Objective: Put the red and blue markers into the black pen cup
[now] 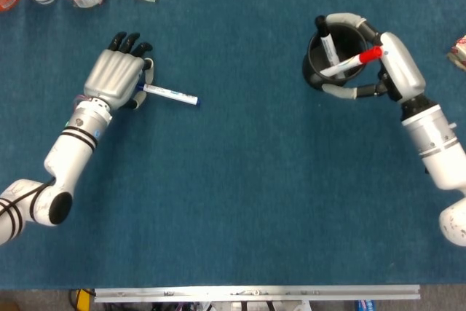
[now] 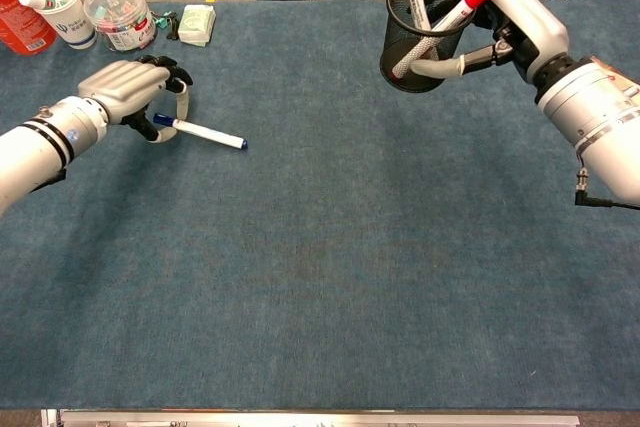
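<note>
The right hand (image 1: 386, 63) holds the black pen cup (image 2: 420, 22), with its fingers (image 1: 342, 91) wrapped around the sides of the cup. The cup is made of black mesh, and in the chest view it looks lifted and tipped a little. The red marker (image 1: 353, 62) is inside the cup, leaning so that its red cap pokes out over the rim near the hand. A black marker (image 1: 325, 41) stands in the cup too. Far away on the other side, the left hand (image 1: 116, 76) is down by the blue marker (image 1: 169, 94). This marker has a white body and a blue end, and it is held slanted just above the blue surface (image 1: 240, 202). Its blue end sits under the curled fingers (image 2: 180, 102) of the left hand, and the rest of it sticks out toward the middle. The fingers pinch that end. At the far corner of the surface there is a white paper cup (image 2: 62, 12), a clear tub (image 2: 120, 15) full of small things, a small pale green box (image 2: 197, 23), and an orange bottle (image 2: 22, 17).
</note>
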`<control>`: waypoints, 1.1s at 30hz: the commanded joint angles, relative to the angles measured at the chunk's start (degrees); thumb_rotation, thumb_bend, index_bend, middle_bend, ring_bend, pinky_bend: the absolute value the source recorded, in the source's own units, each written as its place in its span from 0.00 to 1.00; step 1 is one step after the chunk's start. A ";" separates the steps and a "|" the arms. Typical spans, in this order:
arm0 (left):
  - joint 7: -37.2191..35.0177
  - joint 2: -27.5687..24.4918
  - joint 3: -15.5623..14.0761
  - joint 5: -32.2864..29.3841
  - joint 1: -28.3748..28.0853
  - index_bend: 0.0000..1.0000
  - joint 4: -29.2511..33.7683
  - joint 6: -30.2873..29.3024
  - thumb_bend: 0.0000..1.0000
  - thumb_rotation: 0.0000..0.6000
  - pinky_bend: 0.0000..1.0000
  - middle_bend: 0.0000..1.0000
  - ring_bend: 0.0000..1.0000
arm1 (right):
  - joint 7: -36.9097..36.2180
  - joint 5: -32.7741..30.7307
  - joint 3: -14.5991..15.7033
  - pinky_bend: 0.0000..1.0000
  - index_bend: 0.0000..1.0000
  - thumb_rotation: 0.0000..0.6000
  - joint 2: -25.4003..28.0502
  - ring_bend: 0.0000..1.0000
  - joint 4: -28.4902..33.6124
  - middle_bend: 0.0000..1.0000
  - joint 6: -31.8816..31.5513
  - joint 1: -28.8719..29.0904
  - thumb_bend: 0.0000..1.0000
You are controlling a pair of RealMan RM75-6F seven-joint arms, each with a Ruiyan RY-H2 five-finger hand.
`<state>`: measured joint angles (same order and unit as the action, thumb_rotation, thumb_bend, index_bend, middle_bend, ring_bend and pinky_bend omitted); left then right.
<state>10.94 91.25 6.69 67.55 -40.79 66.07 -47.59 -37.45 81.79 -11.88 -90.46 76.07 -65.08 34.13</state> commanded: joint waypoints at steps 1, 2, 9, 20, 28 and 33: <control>0.13 -2.21 -0.41 1.64 0.77 0.60 2.46 -1.97 0.33 1.00 0.05 0.18 0.04 | 0.13 0.10 0.13 0.37 0.49 1.00 -0.27 0.34 0.03 0.44 0.19 0.14 0.51; 0.18 -2.85 -0.50 2.08 0.98 0.60 3.22 -2.57 0.33 1.00 0.05 0.18 0.04 | 0.19 0.17 0.18 0.37 0.49 1.00 -0.40 0.34 0.04 0.44 0.27 0.23 0.51; 0.15 -8.49 -0.75 5.02 2.59 0.60 10.14 -6.81 0.33 1.00 0.06 0.19 0.05 | 0.70 0.43 0.23 0.37 0.49 1.00 -1.28 0.34 0.20 0.44 0.89 0.93 0.51; -0.02 -17.81 -0.02 10.30 5.11 0.61 21.47 -14.64 0.33 1.00 0.06 0.20 0.05 | 2.24 0.29 0.74 0.37 0.49 1.00 -3.45 0.34 -0.02 0.44 2.75 2.19 0.51; 1.12 -23.16 0.74 13.71 6.54 0.61 28.08 -19.31 0.33 1.00 0.06 0.21 0.05 | 5.70 -1.51 -0.01 0.37 0.49 1.00 -6.51 0.34 0.43 0.44 4.90 3.82 0.51; 2.38 -25.17 1.06 15.27 6.80 0.61 31.21 -20.66 0.33 1.00 0.06 0.21 0.05 | 7.87 -3.44 -1.01 0.37 0.49 1.00 -8.48 0.34 0.63 0.44 7.10 5.29 0.51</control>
<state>12.91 66.56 7.59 82.36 -34.13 96.64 -67.82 -30.03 78.80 -12.59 -98.50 76.59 -58.45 39.03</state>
